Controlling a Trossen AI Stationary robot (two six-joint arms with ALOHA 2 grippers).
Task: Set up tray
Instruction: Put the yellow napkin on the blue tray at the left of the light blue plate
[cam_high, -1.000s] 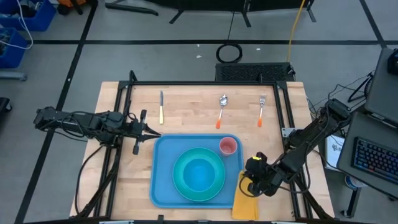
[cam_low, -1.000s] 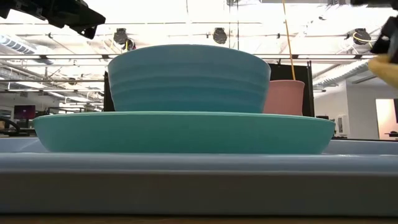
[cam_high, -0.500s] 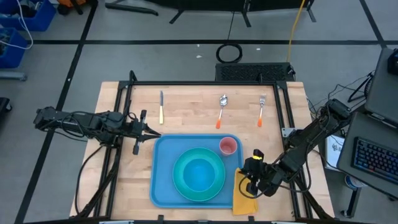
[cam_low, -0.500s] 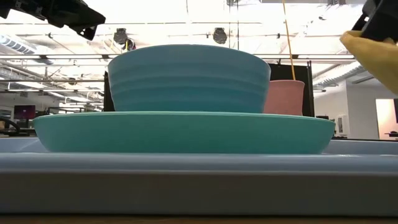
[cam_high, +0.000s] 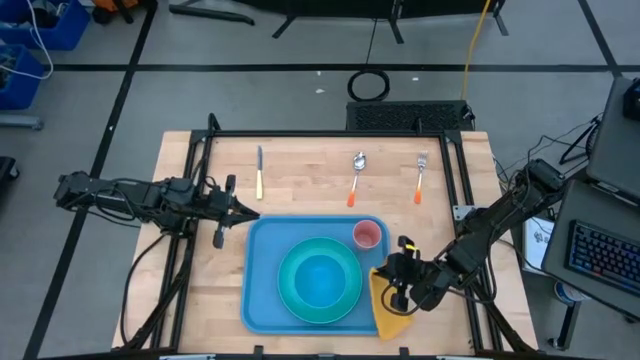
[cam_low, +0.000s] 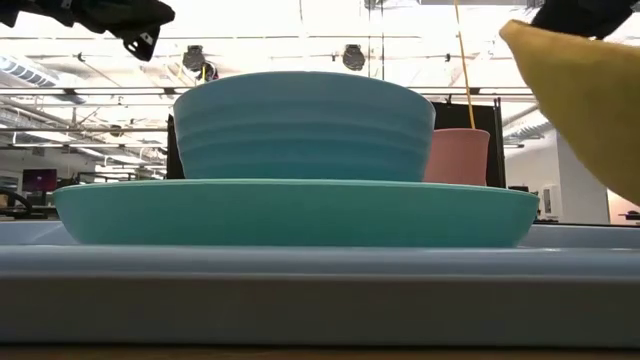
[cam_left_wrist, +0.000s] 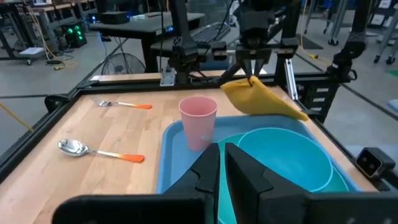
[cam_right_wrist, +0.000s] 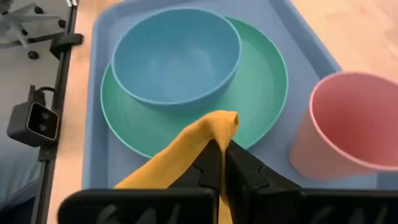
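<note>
Nearest, the tray lies on the counter, carrying plate, bowl and cup. Right gripper pinches the napkin above the rim — trailing cloth could snag the cup. Left gripper, nearly closed, empty, waits beyond.

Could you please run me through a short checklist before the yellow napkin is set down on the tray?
1. Right hand shut on the yellow cloth napkin: ok.
2. Napkin lifted clear of the wooden table: ok.
3. Large light-blue plastic tray flat on the table: ok.
4. Teal round plate, blue bowl and pink cup on the tray: ok.
5. Bare tray space for the napkin: cannot tell.
6. Left hand clear, beside the tray's corner: ok.
</note>
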